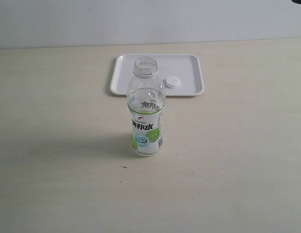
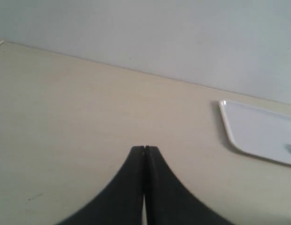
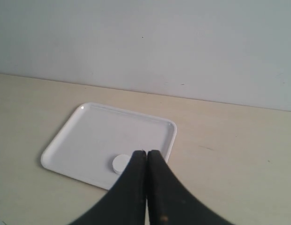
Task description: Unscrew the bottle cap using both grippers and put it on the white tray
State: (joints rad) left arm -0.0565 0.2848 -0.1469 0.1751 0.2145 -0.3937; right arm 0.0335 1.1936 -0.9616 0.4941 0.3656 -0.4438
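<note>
The clear bottle [image 1: 146, 109] stands upright mid-table with its threaded neck bare. The white cap [image 1: 172, 82] lies flat on the white tray [image 1: 135, 65] behind the bottle, near the tray's front rim. Neither gripper shows in the exterior view. In the right wrist view my right gripper [image 3: 146, 153] is shut with nothing in it, its black fingers pressed together, and the cap [image 3: 120, 163] lies on the tray [image 3: 89, 140] just past the tips. My left gripper [image 2: 144, 148] is shut and holds nothing, above bare table, with a corner of the tray [image 2: 239, 126] off to one side.
The pale wooden table [image 1: 53, 145] spreads wide around the bottle. A grey wall [image 1: 140, 19] rises behind the tray. A small dark speck [image 1: 123, 167] marks the table in front of the bottle.
</note>
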